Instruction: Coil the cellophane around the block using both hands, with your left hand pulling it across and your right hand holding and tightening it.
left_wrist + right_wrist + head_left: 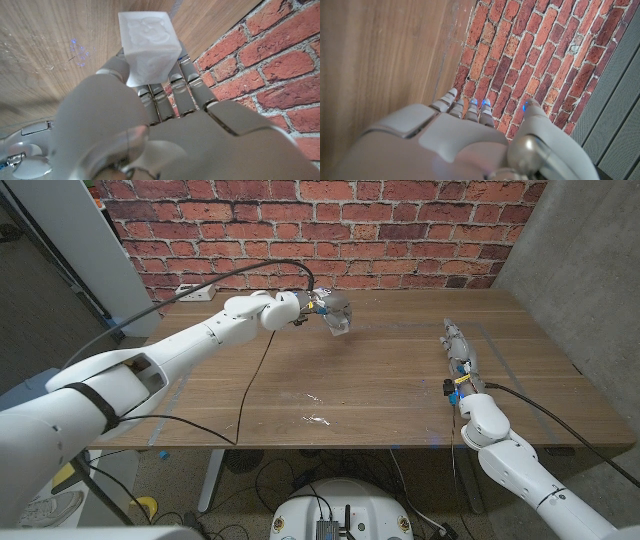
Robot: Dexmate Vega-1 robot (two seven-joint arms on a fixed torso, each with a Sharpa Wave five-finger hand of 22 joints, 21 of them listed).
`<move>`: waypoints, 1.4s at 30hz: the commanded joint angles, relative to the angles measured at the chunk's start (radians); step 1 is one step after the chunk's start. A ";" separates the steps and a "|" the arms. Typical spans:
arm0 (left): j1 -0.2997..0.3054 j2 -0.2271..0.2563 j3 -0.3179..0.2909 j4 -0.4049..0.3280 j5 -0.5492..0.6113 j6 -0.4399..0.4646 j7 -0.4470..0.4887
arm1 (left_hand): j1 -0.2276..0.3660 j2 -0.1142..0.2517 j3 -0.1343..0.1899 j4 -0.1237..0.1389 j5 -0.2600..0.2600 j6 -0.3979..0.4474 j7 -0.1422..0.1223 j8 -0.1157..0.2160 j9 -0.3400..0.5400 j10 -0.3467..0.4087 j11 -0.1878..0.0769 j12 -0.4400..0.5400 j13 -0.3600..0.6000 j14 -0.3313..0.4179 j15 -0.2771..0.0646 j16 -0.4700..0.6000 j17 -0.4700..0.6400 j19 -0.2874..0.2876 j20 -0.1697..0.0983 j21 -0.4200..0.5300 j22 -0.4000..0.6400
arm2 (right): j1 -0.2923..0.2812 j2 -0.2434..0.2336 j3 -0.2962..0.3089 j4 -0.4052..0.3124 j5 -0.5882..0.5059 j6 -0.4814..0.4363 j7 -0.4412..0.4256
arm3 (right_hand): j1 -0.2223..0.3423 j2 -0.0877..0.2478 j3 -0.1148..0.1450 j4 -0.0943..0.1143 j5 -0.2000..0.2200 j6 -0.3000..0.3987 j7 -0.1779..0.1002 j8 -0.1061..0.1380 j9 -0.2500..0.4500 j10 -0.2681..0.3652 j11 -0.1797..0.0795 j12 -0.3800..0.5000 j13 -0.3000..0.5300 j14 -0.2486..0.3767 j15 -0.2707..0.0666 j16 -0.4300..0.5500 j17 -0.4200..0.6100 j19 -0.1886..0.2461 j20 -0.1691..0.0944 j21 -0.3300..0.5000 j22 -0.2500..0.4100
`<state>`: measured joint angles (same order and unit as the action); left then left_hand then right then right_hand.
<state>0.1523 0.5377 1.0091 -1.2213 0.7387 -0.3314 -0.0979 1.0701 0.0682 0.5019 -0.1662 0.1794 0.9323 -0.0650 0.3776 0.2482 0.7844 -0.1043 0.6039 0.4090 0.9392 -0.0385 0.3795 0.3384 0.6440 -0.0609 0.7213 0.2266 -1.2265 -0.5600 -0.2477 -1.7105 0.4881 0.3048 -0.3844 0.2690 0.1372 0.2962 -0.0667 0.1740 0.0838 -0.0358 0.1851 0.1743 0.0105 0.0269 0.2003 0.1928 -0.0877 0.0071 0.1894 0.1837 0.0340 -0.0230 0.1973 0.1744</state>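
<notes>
Nearest me, on the front part of the table (380, 395), lie two small glinting scraps of cellophane (316, 419), one just behind the other, well apart from both my hands.

My right hand (460, 358) is out to the right over the table, fingers stretched straight ahead toward the far edge and holding nothing. From the right wrist view the fingers (451, 104) reach out side by side toward the brick wall (530, 55), with bare wood beside them. The palm does not touch the table.

Farther off, my left arm (170, 355) reaches across to the far middle of the table. There my left hand (300, 308) grasps the block (339, 314), lifted clear of the wood. In the left wrist view the block (147, 47) looks pale and frosted, with a glossy wrapped surface. It sits tilted between my thumb and fingers (175, 87), one corner pointing away from the palm.

Behind everything stands the brick wall.
</notes>
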 commanded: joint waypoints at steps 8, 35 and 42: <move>-0.115 -0.138 0.114 0.378 0.028 -0.210 0.133 | 0.106 0.062 0.006 0.004 0.003 0.026 -0.026 0.014 -0.004 0.075 -0.063 -0.028 0.061 0.081 -0.199 -0.018 -0.009 -0.019 -0.028 0.029 -0.001 | -0.036 0.020 0.010 -0.065 -0.045 -0.036 -0.067 | 0.006 0.006 -0.002 -0.006 0.004 0.005 -0.001 0.001 0.006 0.004 0.008 0.001 0.002 -0.001 0.008 0.008 0.003 0.009 0.003 0.008 0.005; -0.149 -0.149 0.190 0.375 -0.016 -0.209 0.025 | 0.053 0.018 -0.128 0.050 0.019 -0.223 -0.056 -0.145 -0.041 -0.154 -0.023 -0.295 -0.066 -0.272 -0.149 -0.187 -0.119 -0.247 0.051 0.056 -0.030 | -0.026 0.025 0.013 -0.053 -0.048 -0.040 -0.055 | 0.006 0.007 -0.003 -0.007 0.004 0.005 -0.003 0.001 0.006 0.004 0.007 0.001 0.002 0.001 0.009 0.009 0.003 0.009 0.003 0.008 0.005; -0.147 -0.126 0.178 0.313 -0.028 -0.176 -0.078 | -0.017 -0.021 -0.178 0.072 0.019 -0.321 -0.056 -0.187 -0.045 -0.219 0.005 -0.342 -0.080 -0.346 -0.114 -0.188 -0.123 -0.289 0.078 0.044 -0.036 | -0.020 0.026 0.011 -0.047 -0.049 -0.035 -0.048 | 0.006 0.007 -0.003 -0.007 0.004 0.004 -0.003 0.001 0.006 0.004 0.007 0.000 0.002 0.002 0.009 0.009 0.003 0.009 0.004 0.008 0.005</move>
<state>0.0074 0.3869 1.1894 -0.8366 0.7225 -0.5485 -0.0552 1.0796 0.0723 0.3411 -0.1003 0.2027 0.6328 -0.1231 0.1981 0.2044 0.5794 -0.1053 0.2724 0.3300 0.6114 -0.0601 0.1936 0.2136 0.3686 0.0146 0.7690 0.1904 -1.2542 -0.5375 -0.2342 -1.7673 0.4405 0.2611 -0.4409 0.2690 0.1372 0.2922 -0.0706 0.1740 0.0838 -0.0358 0.1851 0.1743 0.0105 0.0269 0.2003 0.1928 -0.0822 0.0126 0.1894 0.1837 0.0340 -0.0230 0.1973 0.1744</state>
